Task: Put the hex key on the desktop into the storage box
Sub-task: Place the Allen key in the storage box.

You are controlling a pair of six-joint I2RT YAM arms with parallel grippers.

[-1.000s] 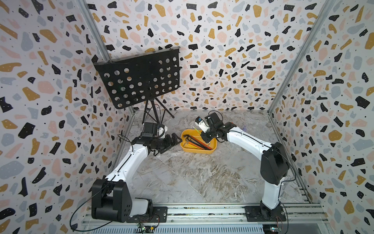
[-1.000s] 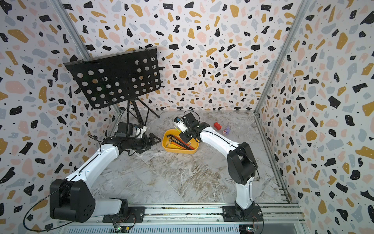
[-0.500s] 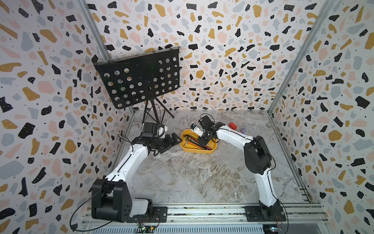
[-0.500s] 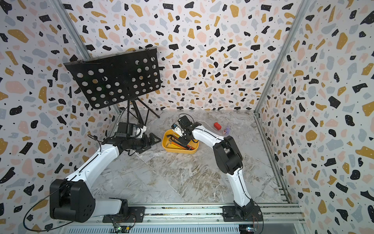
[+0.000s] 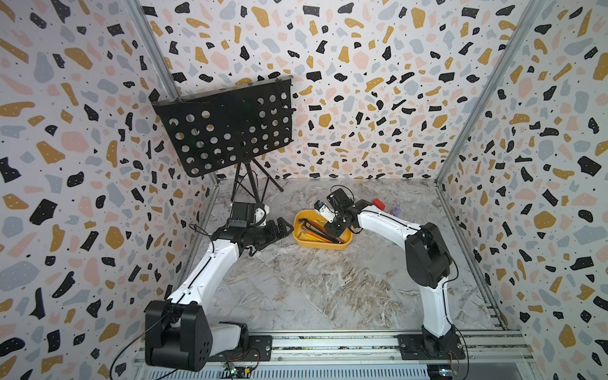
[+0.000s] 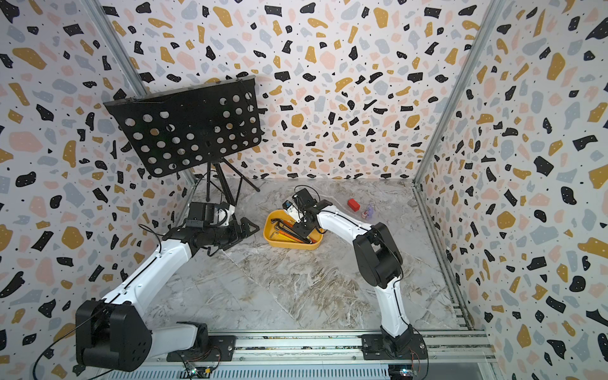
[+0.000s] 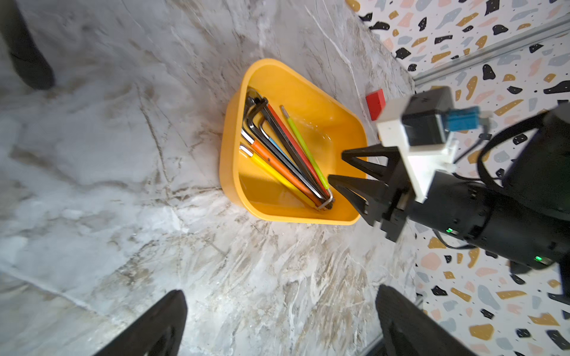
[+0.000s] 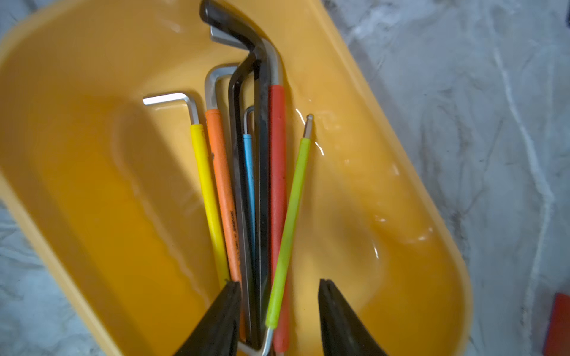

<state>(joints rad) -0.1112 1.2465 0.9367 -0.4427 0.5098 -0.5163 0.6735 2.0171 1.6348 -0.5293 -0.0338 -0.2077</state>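
In a top view the storage box (image 5: 316, 245) sits on the tabletop (image 5: 312, 289) just below frame centre. The green hex key (image 8: 290, 222) lies inside it beside other keys (image 8: 222, 185), between the right fingers (image 8: 216, 320), which are parted and grip nothing. The left fingers (image 7: 154, 326) are spread wide and empty.

A black perforated music stand (image 5: 227, 131) rises at the far left on a thin tripod (image 5: 250, 186), its tray tilted. Farther right, past centre and toward the far side, lies a small red block (image 6: 353, 204). Just to its right is a little purple-and-pink object (image 6: 369, 212), too small to identify. Terrazzo-patterned walls (image 5: 362, 65) enclose the left, far and right sides, with metal posts (image 5: 487, 88) at the far corners. A slotted aluminium rail (image 5: 329, 343) runs along the near edge.
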